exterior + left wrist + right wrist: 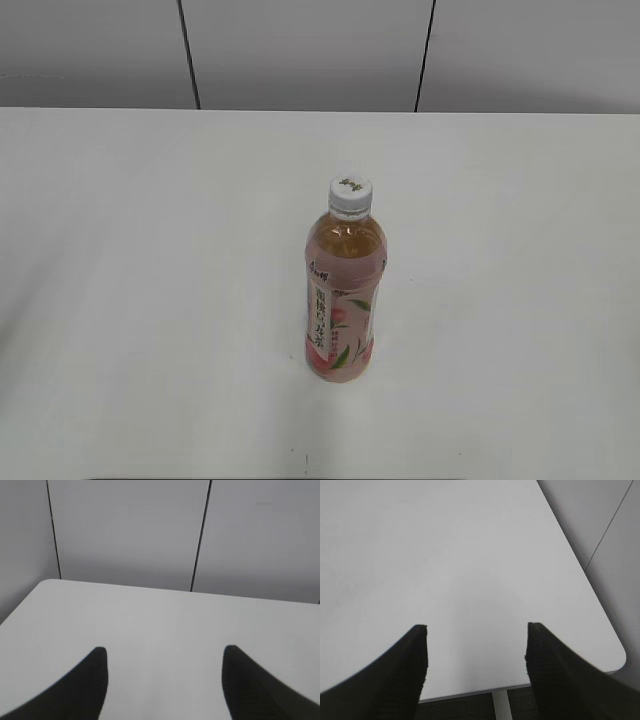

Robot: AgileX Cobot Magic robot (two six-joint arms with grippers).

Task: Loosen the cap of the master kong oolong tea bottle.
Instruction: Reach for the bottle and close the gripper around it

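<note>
The master kong oolong tea bottle (pixel 342 300) stands upright near the middle of the white table, amber tea inside, pink peach label facing me. Its white cap (pixel 350 196) with a small dark logo sits on top. Neither gripper shows in the exterior view. In the left wrist view my left gripper (pixel 164 652) is open and empty over bare table. In the right wrist view my right gripper (pixel 476 630) is open and empty over the table's edge. The bottle shows in neither wrist view.
The white table (pixel 150 300) runs back to a grey panelled wall (pixel 300 50). The left wrist view shows the table's rounded corner (pixel 47 582) by the wall. The right wrist view shows a table corner (pixel 617 657), a white leg (pixel 501 705) and dark floor below.
</note>
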